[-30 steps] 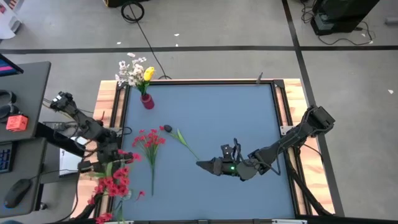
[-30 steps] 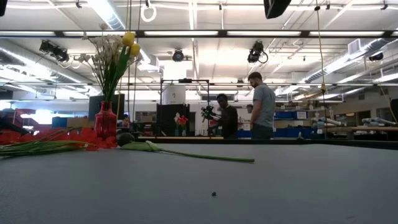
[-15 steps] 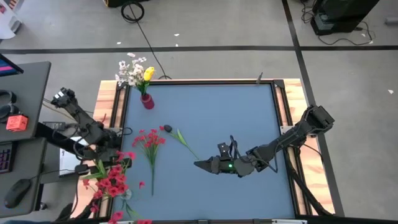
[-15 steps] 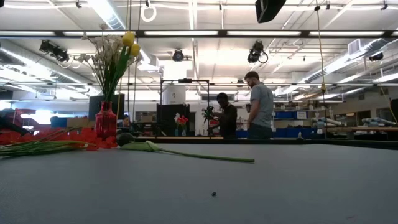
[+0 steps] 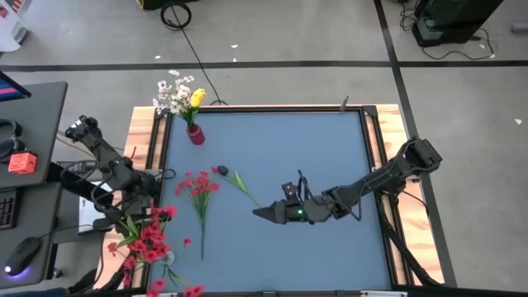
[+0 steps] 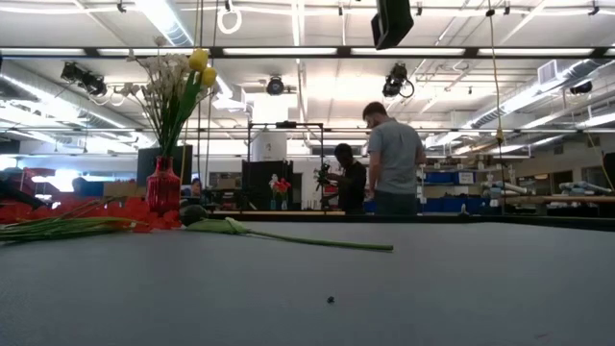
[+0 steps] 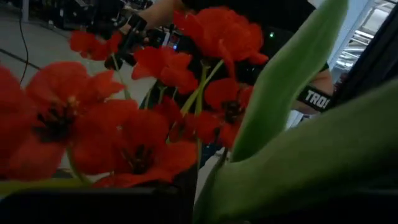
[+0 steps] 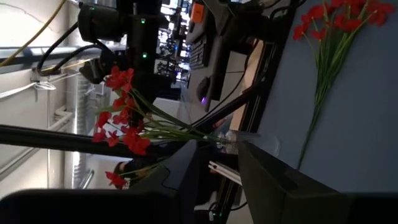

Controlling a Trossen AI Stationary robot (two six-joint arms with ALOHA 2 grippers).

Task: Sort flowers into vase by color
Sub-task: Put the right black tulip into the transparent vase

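The red vase (image 5: 195, 134) stands near the table's far left corner (image 6: 163, 187) and holds white blossoms (image 5: 172, 95) and a yellow tulip (image 5: 197, 97). A red spray (image 5: 198, 191) lies flat on the blue table. Beside it lies the dark-bud flower (image 5: 237, 181), its stem end pointing at my right gripper (image 5: 257, 213). That gripper is open, well above the table, clear of the stem end. My left gripper (image 5: 124, 218) is at the table's left edge, shut on a bunch of red flowers (image 5: 147, 241) that fills the left wrist view (image 7: 155, 118). My left gripper holds the red bunch by its green stems (image 5: 130, 223). Blossoms and leaves hide the place of contact in the wrist view. The bunch stands in a clear glass vase at the table's left edge. Its blossoms (image 5: 153, 247) spread toward the near edge.
A wooden frame (image 5: 375, 148) borders the blue table. To the left is a desk with a keyboard, a mouse (image 5: 16, 256) and a red box (image 5: 22, 162). People (image 6: 389, 163) stand in the room beyond the far edge. Free table lies right of the flowers.
My right gripper has slid toward the table's left, nearing the stem end of the dark-bud flower. My left arm has drawn back toward the left near corner. A person beyond the table has walked left.
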